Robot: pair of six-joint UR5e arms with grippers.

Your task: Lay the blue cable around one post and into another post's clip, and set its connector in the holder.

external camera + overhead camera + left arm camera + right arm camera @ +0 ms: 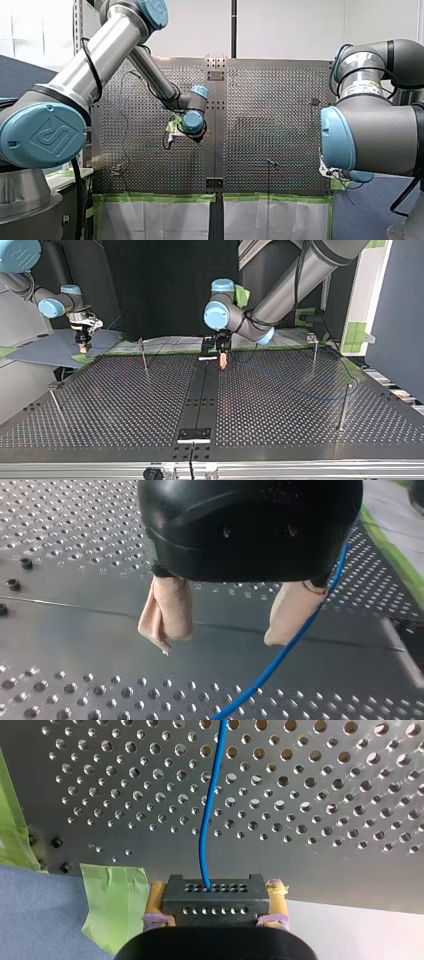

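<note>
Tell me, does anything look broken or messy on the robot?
One beige pad of my left gripper is wrinkled, with a ragged loose tip. The green tape beside my right gripper is crumpled too. Nothing looks spilled or broken.

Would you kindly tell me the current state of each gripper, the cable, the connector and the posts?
left gripper, open, holding nothing.
right gripper, shut on the connector.
connector, gripped, cable attached.
blue cable, ungripped, passing beside the left gripper.
posts, upright.
</note>
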